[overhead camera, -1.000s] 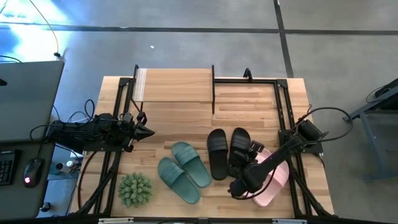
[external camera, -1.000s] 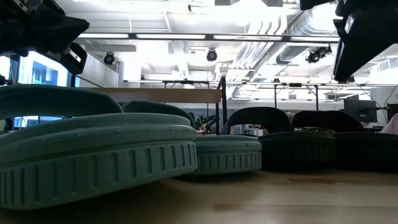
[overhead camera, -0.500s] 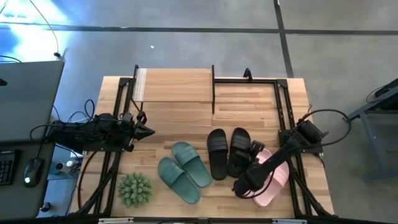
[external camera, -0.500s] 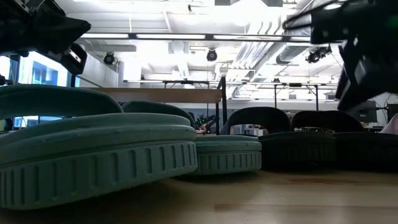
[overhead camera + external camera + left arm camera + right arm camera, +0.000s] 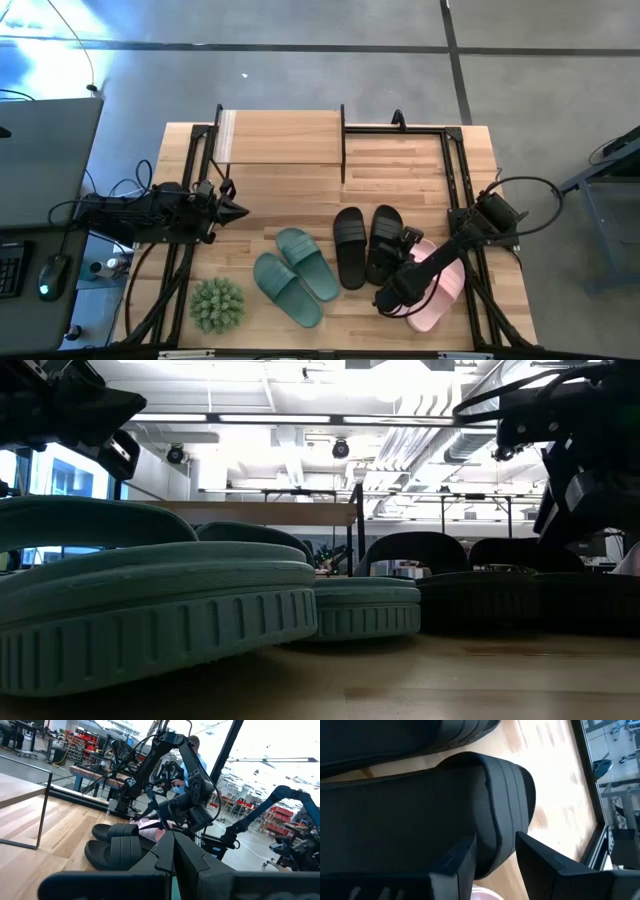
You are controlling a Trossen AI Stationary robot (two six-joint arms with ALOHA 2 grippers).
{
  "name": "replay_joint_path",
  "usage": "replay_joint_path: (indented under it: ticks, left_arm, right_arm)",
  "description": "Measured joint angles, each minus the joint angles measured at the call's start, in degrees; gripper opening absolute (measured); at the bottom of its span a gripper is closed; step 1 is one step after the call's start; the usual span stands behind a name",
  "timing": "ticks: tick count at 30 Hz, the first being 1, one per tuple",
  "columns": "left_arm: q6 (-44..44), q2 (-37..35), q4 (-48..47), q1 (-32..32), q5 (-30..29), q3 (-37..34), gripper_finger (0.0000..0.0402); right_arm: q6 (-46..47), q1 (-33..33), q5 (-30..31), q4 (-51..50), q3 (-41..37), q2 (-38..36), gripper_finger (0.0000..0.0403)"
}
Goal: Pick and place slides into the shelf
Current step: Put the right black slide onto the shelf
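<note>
Rubber slides in three pairs lie on the wooden table point(image 5: 400, 160) in front of the shelf point(image 5: 280, 136), which stands at the table's far edge with nothing showing on its top board. Taking the shelf as the landmark: the dark green pair point(image 5: 295, 275) lies well in front of it, the black pair point(image 5: 366, 245) sits in front of and just past its right-hand end, and the pink pair point(image 5: 436, 285) lies farther right again, touching or nearly touching the black ones. The right gripper point(image 5: 385, 298) hangs low at the strap of the right black slide point(image 5: 485, 810), its fingers point(image 5: 457, 857) spread about the slide's side edge but, as far as the wrist view shows, not yet pressing it; nothing is held. The left gripper point(image 5: 236, 211) waits just in front of the shelf's left end, its fingers closed and empty. Judging by their look, these slides are light, soft and springy, with a matte grippy surface, so they should neither slip nor break, though a pinch on the sole edge may let the shoe droop or twist. The wide strap or the sole just beside it seems the firmest place to take hold. A spiky green plant ball point(image 5: 217, 304) sits beyond the green pair, farthest from the shelf.
</note>
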Motion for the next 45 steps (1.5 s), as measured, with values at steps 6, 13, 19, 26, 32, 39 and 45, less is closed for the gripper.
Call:
replay_joint_path:
  ticks: [6,13,19,26,32,39,45]
  left_arm:
    - [-0.01,0.00,-0.02,0.02,0.00,0.00,0.0001]
    - [-0.01,-0.01,-0.04,0.02,0.00,0.00,0.0001]
    - [-0.01,0.00,-0.04,0.01,0.00,0.00,0.0001]
    - [-0.01,0.00,-0.15,0.00,0.00,0.00,0.0001]
    - [-0.03,0.00,-0.15,0.02,0.02,0.00,0.0001]
    - [-0.03,-0.02,-0.15,0.01,0.02,0.00,0.0001]
    - [-0.07,0.00,-0.15,0.01,0.02,0.00,0.0001]
  right_arm:
    - [-3.37,-2.11,1.45,-0.05,0.00,0.00,0.0128]
    - [-9.57,-5.67,1.42,2.86,0.00,0.01,0.0128]
    - [-9.96,-7.81,0.06,4.18,-2.66,0.01,0.0128]
    - [-4.90,-7.92,1.42,6.61,-5.97,0.04,0.0128]
    - [-5.33,-7.92,0.71,6.79,-5.90,0.04,0.0084]
    - [-4.64,-7.92,0.61,6.87,-5.90,0.04,0.0009]
    - [-2.65,-6.79,-0.67,0.59,-1.52,0.12,0.0003]
